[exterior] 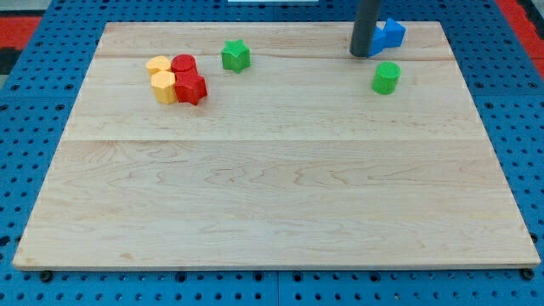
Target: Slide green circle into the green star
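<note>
The green circle [386,77] sits on the wooden board near the view's top right. The green star [235,56] sits near the top, left of centre, well apart from the circle. My dark rod comes down from the top edge, and my tip [363,54] rests on the board just up and left of the green circle, with a small gap between them. The rod partly hides a blue block [389,33] behind it.
A cluster of blocks lies at the upper left: a yellow block [158,65], a second yellow block [164,87], a red circle [184,65] and a red star [191,87], all touching. The wooden board [272,195] lies on a blue perforated table.
</note>
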Action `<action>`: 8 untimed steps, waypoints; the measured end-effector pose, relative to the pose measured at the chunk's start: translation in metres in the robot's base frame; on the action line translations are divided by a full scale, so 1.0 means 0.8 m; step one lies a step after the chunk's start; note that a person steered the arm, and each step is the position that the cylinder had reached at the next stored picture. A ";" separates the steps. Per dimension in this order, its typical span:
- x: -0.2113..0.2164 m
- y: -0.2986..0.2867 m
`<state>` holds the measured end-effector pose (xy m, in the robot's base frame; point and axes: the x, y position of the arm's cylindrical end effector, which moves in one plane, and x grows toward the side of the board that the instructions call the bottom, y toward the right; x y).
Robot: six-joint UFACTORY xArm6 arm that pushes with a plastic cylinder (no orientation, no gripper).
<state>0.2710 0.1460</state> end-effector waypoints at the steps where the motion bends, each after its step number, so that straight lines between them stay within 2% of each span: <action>1: 0.004 0.038; 3: 0.035 0.090; 4: 0.069 0.098; 8: 0.094 -0.080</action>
<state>0.3465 0.0822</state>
